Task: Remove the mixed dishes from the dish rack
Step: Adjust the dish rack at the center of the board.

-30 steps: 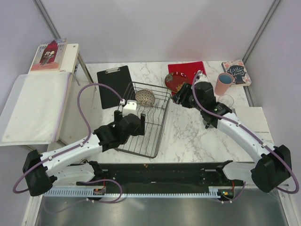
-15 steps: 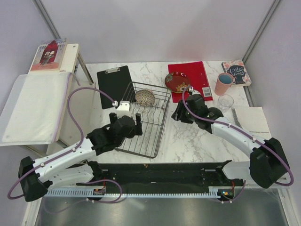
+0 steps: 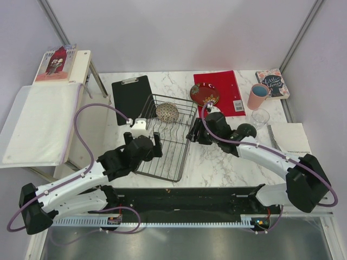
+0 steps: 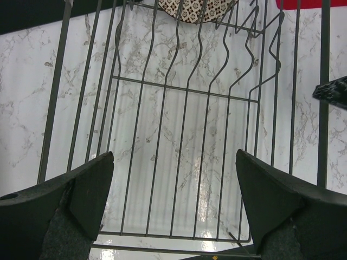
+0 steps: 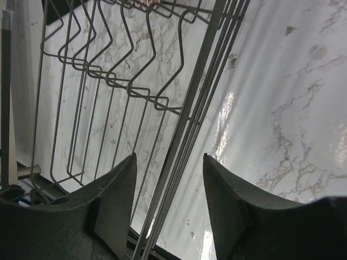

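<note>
The black wire dish rack point(image 3: 184, 154) lies mid-table with the beige mesh-patterned bowl point(image 3: 167, 112) standing at its far end. My left gripper point(image 3: 143, 140) hovers open over the rack's near left part; in the left wrist view its jaws point(image 4: 173, 179) are spread wide above the bare rack wires point(image 4: 184, 89), the bowl point(image 4: 195, 8) at the top edge. My right gripper point(image 3: 191, 133) is open at the rack's right side; the rack's side rail point(image 5: 187, 108) runs between its jaws point(image 5: 169, 162) without being pinched. The dark red plate point(image 3: 205, 93), pink cup point(image 3: 258, 96) and clear glass point(image 3: 261, 116) are outside the rack.
A black clipboard point(image 3: 132, 97) lies left of the rack. A red folder point(image 3: 225, 86) sits under the plate. A small book point(image 3: 272, 84) is at the far right corner, papers point(image 3: 290, 138) at the right edge. A cloth-covered side table point(image 3: 40, 122) stands off to the left.
My right arm has swung from beside the red plate to the rack's right wall. My left gripper has barely moved over the rack, still open.
</note>
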